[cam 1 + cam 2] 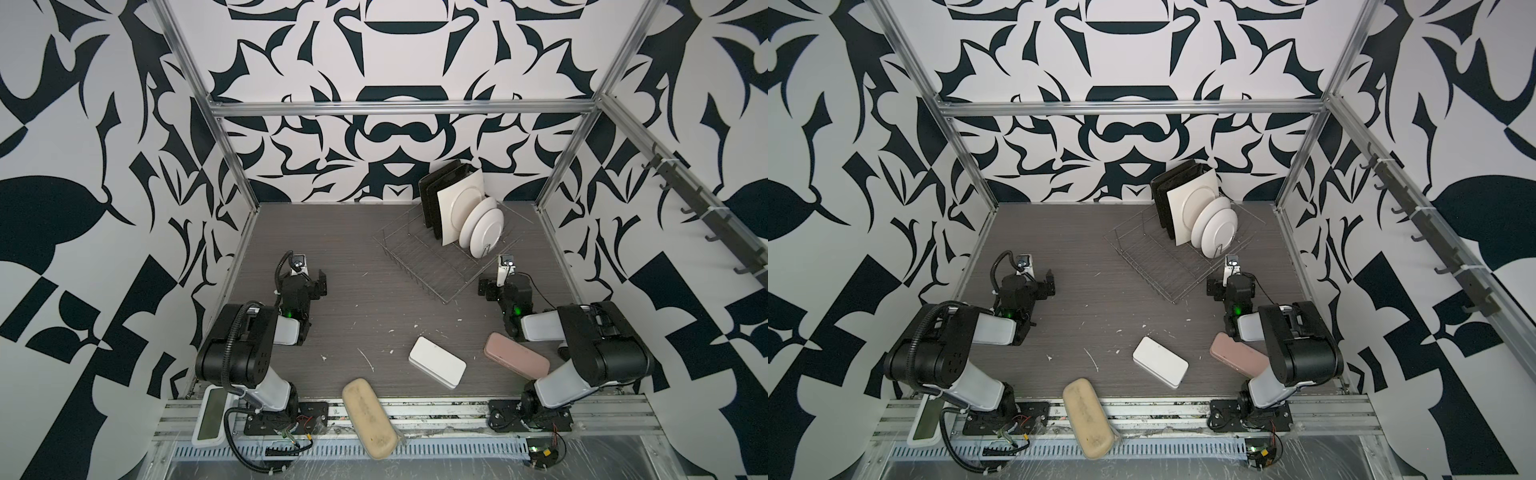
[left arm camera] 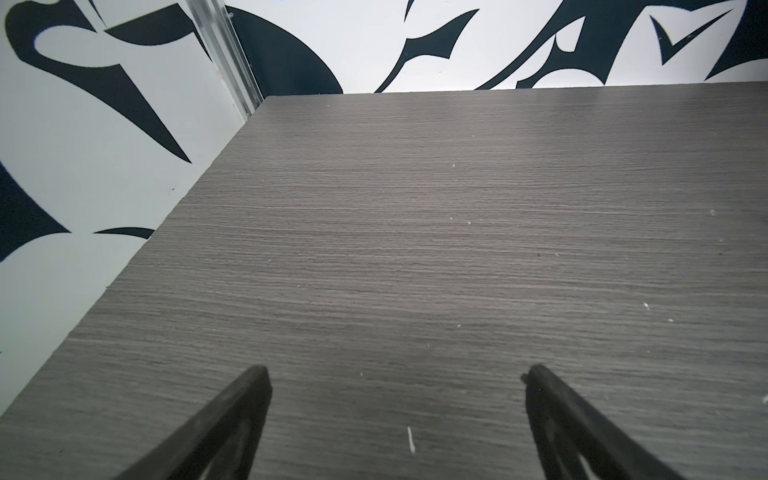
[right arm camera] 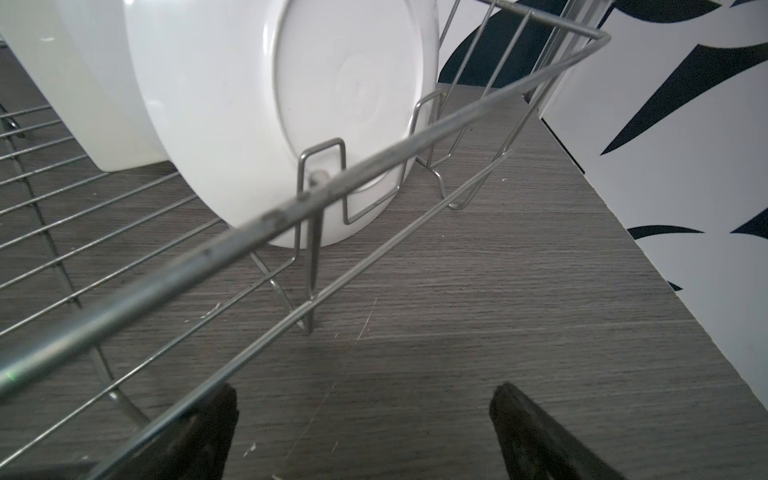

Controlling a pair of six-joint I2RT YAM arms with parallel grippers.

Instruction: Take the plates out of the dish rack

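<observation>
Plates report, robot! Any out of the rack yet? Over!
Left gripper open, empty. Right gripper open, empty, beside the dish rack. Five plates standing in it, none out. Rack's wire side between fingers and nearest plate.

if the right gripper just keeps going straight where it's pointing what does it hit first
Probably the raised wire side of the dish rack, which crosses just ahead of the open right gripper. The front round white plate stands behind that wire. Depth is unclear, so this is a guess.

Black-and-white patterned walls [image 1: 395,62], framed by aluminium rails [image 1: 399,109], enclose a grey wood-grain bench [image 1: 332,232] under even light.
</observation>
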